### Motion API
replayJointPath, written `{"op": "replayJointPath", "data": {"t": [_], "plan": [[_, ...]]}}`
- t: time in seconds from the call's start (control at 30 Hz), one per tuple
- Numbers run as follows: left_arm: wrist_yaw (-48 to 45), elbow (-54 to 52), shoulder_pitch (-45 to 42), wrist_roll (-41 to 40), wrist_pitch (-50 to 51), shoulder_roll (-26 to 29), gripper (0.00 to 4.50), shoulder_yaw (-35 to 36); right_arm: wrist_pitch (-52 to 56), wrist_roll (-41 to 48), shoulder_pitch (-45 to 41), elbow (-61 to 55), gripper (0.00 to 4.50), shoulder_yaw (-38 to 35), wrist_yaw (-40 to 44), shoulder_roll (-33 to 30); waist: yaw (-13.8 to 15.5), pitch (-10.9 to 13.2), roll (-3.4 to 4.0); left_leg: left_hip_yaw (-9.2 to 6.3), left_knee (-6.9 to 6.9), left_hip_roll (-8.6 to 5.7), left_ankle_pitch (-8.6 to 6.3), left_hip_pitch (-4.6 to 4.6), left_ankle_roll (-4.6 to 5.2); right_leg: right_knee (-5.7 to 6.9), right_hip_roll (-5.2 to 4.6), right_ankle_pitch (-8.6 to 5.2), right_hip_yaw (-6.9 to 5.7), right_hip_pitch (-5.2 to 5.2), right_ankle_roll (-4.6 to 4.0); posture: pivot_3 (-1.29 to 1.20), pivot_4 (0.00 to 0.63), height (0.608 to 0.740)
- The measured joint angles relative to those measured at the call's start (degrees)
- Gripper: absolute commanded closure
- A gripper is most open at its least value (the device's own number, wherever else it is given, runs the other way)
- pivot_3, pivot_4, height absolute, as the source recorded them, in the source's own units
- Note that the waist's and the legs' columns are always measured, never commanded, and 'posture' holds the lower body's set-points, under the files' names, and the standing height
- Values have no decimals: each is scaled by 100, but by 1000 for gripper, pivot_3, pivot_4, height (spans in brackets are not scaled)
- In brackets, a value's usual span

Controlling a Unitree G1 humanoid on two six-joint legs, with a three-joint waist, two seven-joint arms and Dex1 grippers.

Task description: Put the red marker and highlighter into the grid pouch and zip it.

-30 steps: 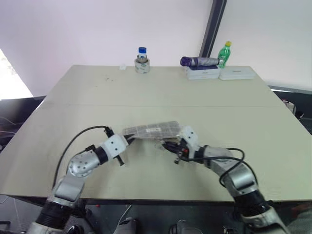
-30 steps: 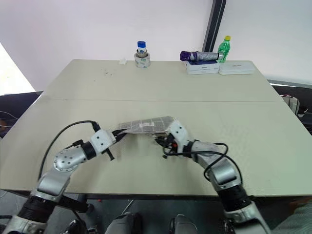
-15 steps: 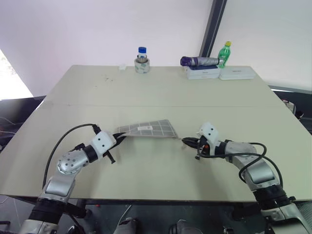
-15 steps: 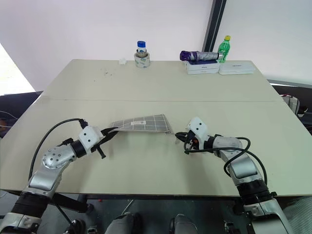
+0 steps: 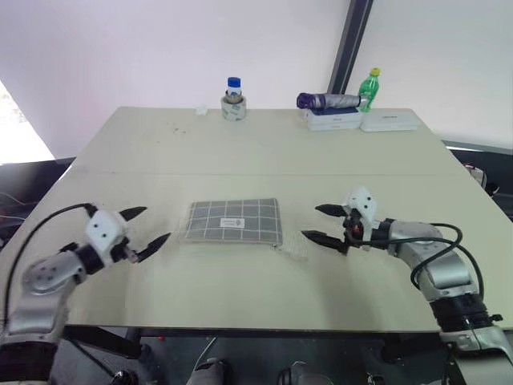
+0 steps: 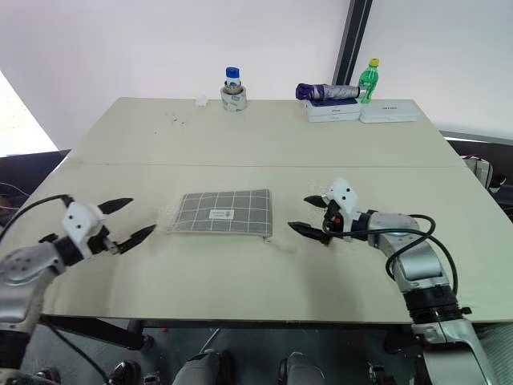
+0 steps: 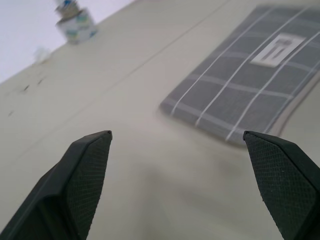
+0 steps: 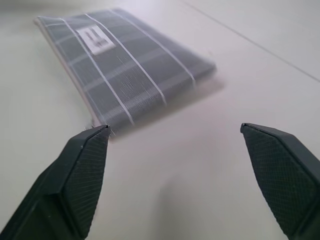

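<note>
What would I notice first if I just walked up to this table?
The grey grid pouch lying flat in the middle of the table, with an open left claw and right claw on either side, not touching it. At the far edge stand a green bottle and a blue-capped bottle.

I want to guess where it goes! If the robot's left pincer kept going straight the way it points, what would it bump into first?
Probably the grid pouch. The open left pincer points across the table toward the pouch's near end, with bare tabletop between them.
</note>
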Motion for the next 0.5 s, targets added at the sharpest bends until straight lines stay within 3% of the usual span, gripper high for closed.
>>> {"op": "replayJointPath", "data": {"t": [0.23, 0.5], "plan": [[-30, -766, 1348, -532, 875, -6, 0, 720, -601, -121, 89, 357, 59, -212, 377, -528, 7, 0, -1, -1, -1, 1, -2, 1, -2, -2, -4, -1, 0, 0, -1, 0, 150, 737], [50, -809, 1526, -614, 849, -17, 0, 1377, -1280, -202, 188, 1265, 59, -632, 437, -617, 11, 1, 0, 0, -3, 0, -3, 1, -2, -5, -7, -1, 0, -1, -3, 0, 150, 737]]}}
